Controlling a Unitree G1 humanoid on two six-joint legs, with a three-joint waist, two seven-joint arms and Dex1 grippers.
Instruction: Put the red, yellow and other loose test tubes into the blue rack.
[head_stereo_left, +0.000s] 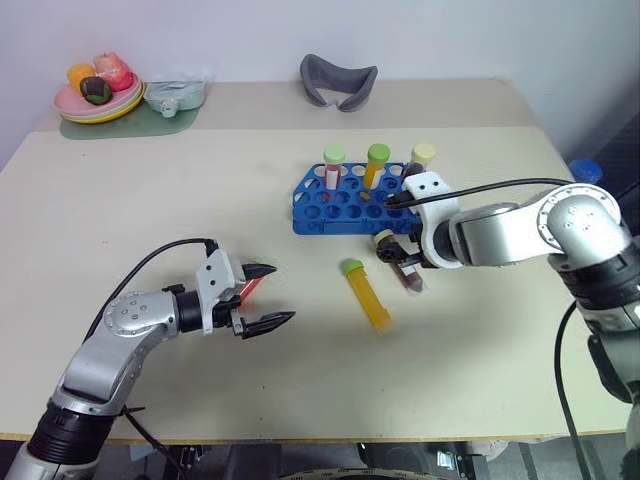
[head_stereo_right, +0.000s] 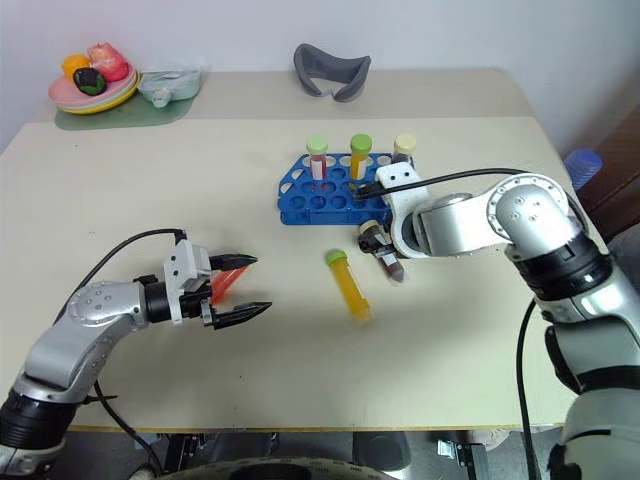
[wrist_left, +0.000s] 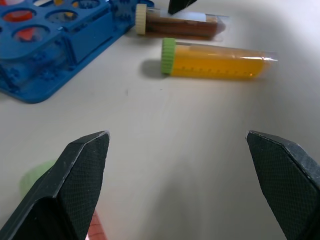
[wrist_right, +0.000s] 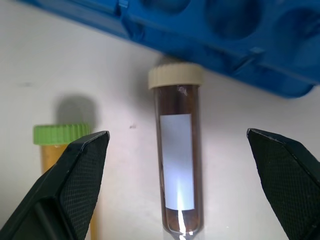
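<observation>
Your beige table (head_stereo_left: 150, 220) carries the blue plastic rack (head_stereo_left: 345, 208) at upper centre, three capped tubes standing in it. Your right gripper (wrist_right: 180, 200) hovers spread wide, empty, over the brown cream-capped tube (wrist_right: 177, 170) lying just below the rack. The yellow green-capped tube (head_stereo_left: 366, 295) lies beside it. Your left gripper (head_stereo_left: 270, 297), lower left, gapes over a red tube (head_stereo_left: 248, 288).
</observation>
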